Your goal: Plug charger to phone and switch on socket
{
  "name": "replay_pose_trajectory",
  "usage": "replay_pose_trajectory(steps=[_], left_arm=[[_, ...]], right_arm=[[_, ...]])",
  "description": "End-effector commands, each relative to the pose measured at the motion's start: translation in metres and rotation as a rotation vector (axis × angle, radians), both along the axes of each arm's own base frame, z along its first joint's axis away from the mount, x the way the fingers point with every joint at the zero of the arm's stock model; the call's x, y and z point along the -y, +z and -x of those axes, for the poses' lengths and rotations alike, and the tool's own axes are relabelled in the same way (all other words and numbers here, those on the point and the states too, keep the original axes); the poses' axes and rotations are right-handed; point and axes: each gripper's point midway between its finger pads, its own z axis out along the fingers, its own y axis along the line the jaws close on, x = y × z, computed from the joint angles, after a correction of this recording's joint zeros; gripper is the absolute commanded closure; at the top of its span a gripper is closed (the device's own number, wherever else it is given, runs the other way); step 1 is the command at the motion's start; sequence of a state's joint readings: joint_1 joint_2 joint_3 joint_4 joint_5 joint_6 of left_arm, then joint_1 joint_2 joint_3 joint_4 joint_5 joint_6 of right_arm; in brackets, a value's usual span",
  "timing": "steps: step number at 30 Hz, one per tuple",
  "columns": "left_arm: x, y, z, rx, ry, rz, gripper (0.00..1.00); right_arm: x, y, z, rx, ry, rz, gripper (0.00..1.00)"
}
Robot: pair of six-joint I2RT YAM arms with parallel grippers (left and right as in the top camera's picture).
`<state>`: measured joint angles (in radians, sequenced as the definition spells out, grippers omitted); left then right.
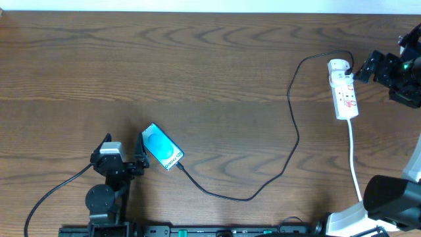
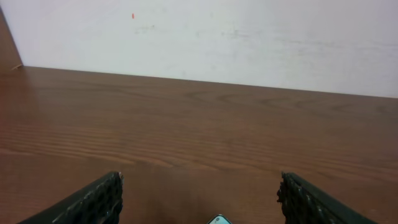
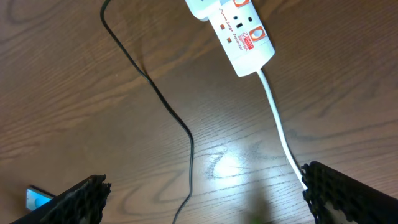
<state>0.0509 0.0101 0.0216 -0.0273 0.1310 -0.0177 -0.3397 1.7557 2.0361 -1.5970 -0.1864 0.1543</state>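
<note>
The phone point(image 1: 162, 147), its screen bright blue, lies on the table just right of my left gripper point(image 1: 139, 155). That gripper is open, and only a corner of the phone point(image 2: 219, 219) shows low between its fingers. The charger point(image 1: 294, 135), a thin black cable, meets the phone's lower right end, loops right and runs up to the far end of the white socket point(image 1: 344, 89). My right gripper point(image 1: 363, 68) hangs open just right of the socket's far end, holding nothing. In the right wrist view the socket point(image 3: 239, 31) and charger point(image 3: 163, 107) lie ahead of the right gripper point(image 3: 204, 180).
The socket's white cord point(image 1: 355, 164) runs down toward the table's front right, past the right arm's base point(image 1: 388, 197). A thick black arm cable point(image 1: 56, 191) trails left of the left arm. A white wall point(image 2: 249, 37) stands beyond the table's far edge.
</note>
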Motion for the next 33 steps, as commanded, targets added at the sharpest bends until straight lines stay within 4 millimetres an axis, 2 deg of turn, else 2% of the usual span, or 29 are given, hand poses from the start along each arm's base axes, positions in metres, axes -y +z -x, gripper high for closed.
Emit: replay_pose_trajectory(steps=[1,7,33], left_arm=[[0.0096,-0.0153,0.0015,-0.046,-0.059,-0.006,0.19],[0.0092,-0.0137,0.0012,-0.042,-0.05,0.052,0.19],[0.0091,-0.0137,0.0012,-0.043,-0.049,0.052,0.19]], right_arm=[[-0.0081,0.0065,-0.0015,0.019,0.01,0.003,0.01],[-0.0081,0.0066,-0.0015,0.019,0.011,0.003,0.01],[-0.0071,0.0048,-0.0021,0.014,0.008,0.001,0.01]])
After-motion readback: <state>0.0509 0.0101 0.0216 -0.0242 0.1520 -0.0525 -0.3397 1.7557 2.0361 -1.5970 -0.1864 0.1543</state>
